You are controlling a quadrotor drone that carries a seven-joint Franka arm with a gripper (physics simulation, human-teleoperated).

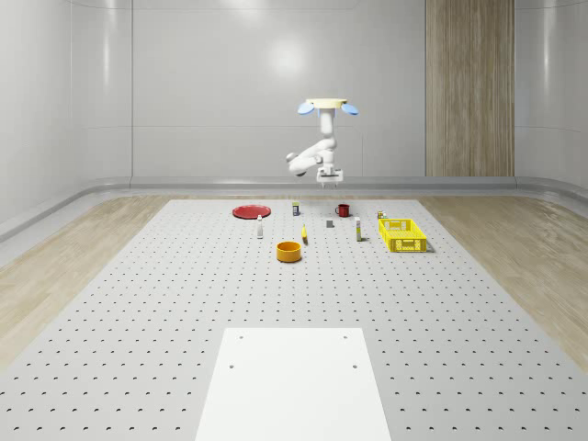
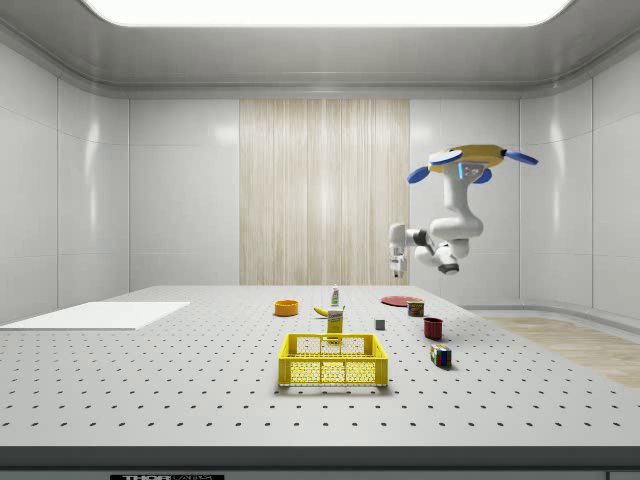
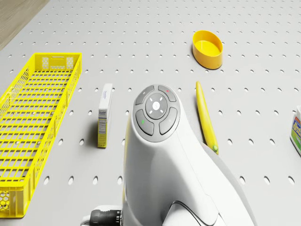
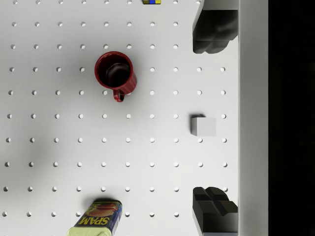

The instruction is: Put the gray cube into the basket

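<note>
gripper (image 4: 214, 118) wide open, nothing held, pointing straight down high above table (image 1: 138, 303); gray cube (image 4: 203, 126) on table directly below, between the two fingers (image 4: 212, 32) in wrist view but well under them. red mug (image 4: 115, 73) upright near cube, spam can (image 4: 97, 220) lying to other side, rubik's cube (image 2: 440, 355) beyond mug. drone (image 1: 327, 106) hovering over far part of table, arm folded beneath. yellow basket (image 1: 402, 234) well apart, toward whole-scene view's right; small box (image 3: 104, 115) beside it, banana (image 3: 206, 117) and yellow bowl (image 3: 208, 48) further off.
</note>
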